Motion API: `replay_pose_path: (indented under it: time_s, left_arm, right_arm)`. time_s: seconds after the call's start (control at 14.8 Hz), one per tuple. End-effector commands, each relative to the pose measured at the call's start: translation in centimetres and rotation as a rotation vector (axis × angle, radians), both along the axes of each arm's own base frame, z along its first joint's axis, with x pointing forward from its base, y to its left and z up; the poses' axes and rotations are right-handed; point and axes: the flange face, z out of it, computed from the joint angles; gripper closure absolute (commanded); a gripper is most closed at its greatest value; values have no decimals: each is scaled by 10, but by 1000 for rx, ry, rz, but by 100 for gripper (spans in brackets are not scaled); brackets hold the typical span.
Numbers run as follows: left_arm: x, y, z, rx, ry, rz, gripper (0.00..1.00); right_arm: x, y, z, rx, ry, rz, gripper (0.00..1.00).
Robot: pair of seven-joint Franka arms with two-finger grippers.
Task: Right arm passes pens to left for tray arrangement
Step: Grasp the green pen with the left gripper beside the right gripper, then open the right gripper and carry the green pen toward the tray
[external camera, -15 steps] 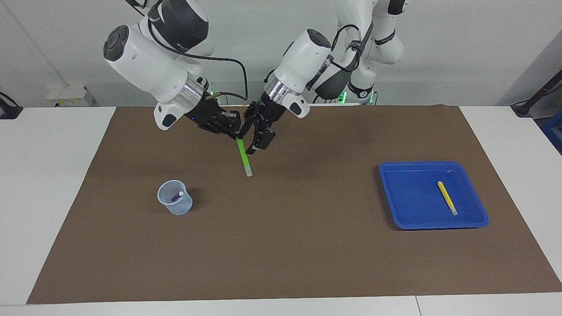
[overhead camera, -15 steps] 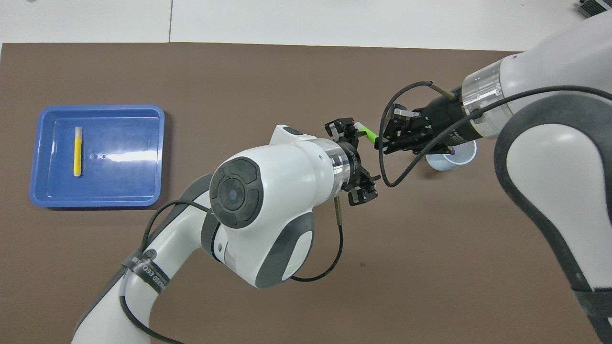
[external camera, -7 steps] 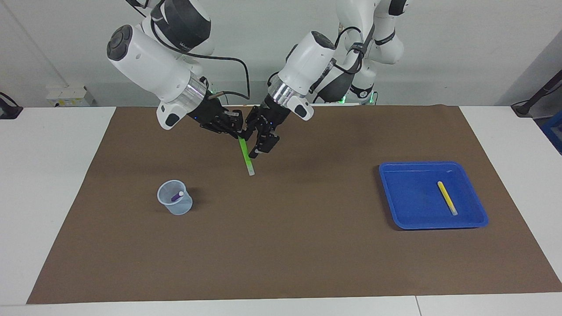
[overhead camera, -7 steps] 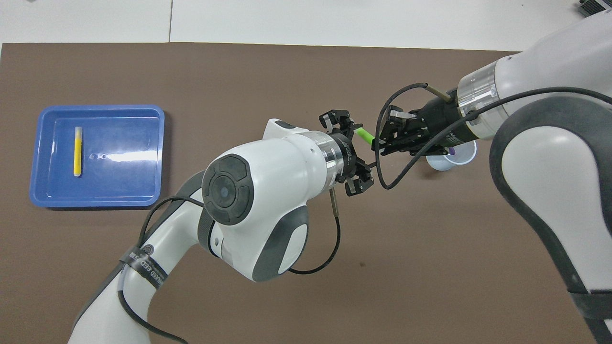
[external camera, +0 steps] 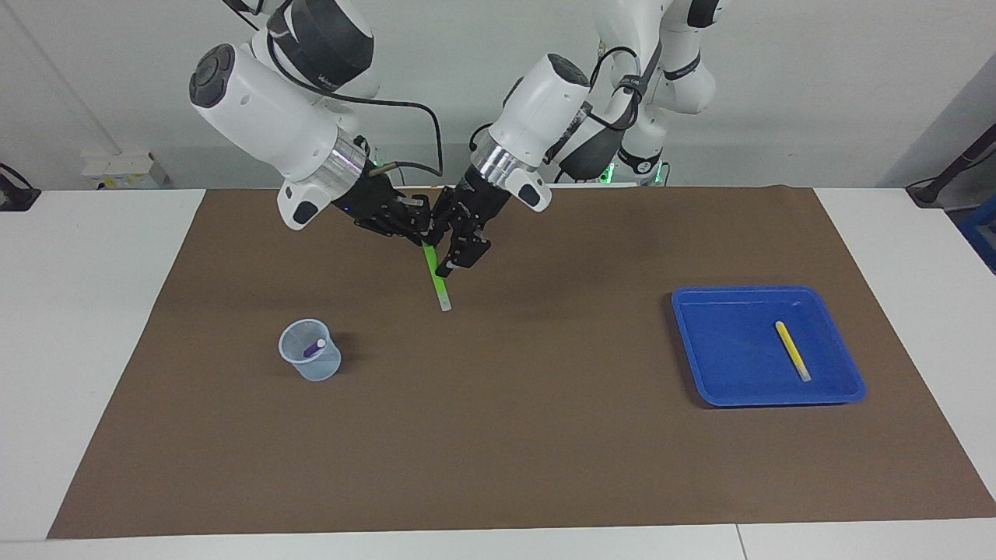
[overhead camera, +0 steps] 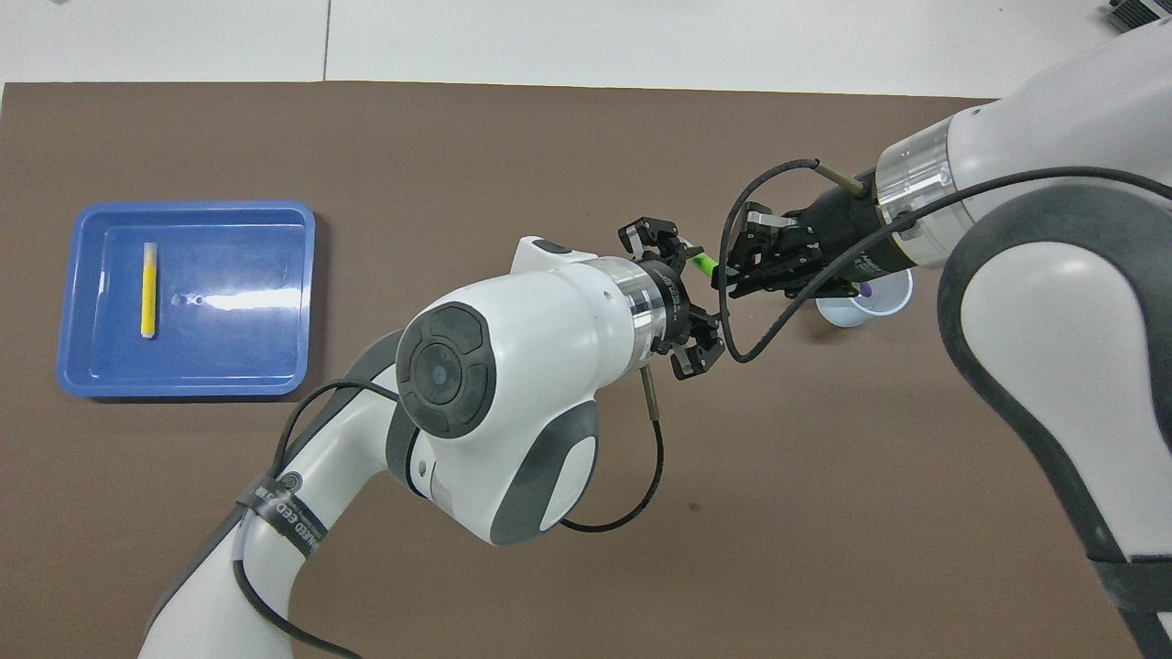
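One yellow pen (external camera: pixel 793 351) lies in the tray (external camera: pixel 724 373). Mid-counter, the right tool (external camera: pixel 416 231) grips the green pen (external camera: pixel 436 280) (handover pending); left tool (external camera: pixel 455 247) flanks it, open. The purple pen (external camera: pixel 313 348) waits in the cup (external camera: pixel 311 362).

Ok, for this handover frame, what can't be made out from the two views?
- Left gripper on the green pen: closed or not, facing view; fingers overlap the pen.
- Green pen's upper end, facing view: hidden in the right gripper.
- Most of the green pen, overhead view: covered by both grippers.
- Purple pen, overhead view: the right arm covers much of the cup.
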Motion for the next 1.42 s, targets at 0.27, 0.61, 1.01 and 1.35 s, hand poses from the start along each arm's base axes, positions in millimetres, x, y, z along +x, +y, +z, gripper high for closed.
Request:
replay_pose_path:
  time_s: [0.27,0.61,1.01,1.35]
  left_arm:
    - [1,-8,8,-4,-17,21,57]
    - [-10,-22,5,28,-45,-3,42]
    - [-9,-22,5,29,-43,4,91]
    - [-10,-22,6,56,-68,-14,100]
  right_arm:
    - [-2,-1,-3,4,-1,-14,93]
    - [-2,-1,-3,4,0,-13,93]
    - [-2,-1,-3,3,-4,-12,93]
    - [-2,0,-3,3,-4,-11,92]
